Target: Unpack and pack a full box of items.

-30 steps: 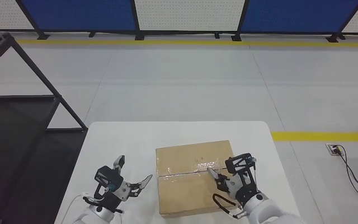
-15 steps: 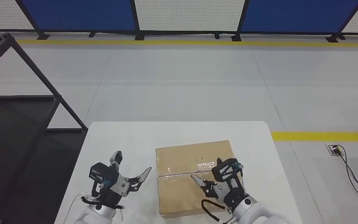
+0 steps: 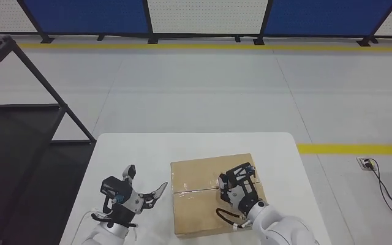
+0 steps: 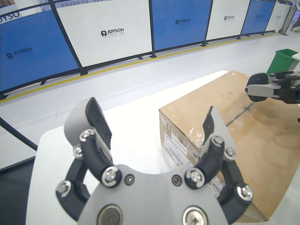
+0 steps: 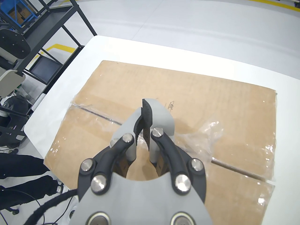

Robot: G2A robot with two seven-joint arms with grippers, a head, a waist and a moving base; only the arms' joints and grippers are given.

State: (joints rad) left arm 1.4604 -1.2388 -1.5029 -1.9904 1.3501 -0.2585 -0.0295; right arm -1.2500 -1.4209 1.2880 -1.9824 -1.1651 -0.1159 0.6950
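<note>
Bright, even overhead light fills the hall, with soft shadows. Clear tape (image 5: 206, 129) on the box (image 3: 202, 177) glints; the far fence (image 4: 150, 24) bows in the wrist views.

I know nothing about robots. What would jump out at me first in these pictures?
A big brown cardboard box, sealed with shiny clear tape, sits on the white table and draws the eye first. The right tool, its fingers pressed together, is over the box's taped middle seam, while the left tool is spread wide open beside the box, over the table.

taped cardboard box (image 3: 205, 191), closed, flat on table (image 3: 135, 153)
</note>
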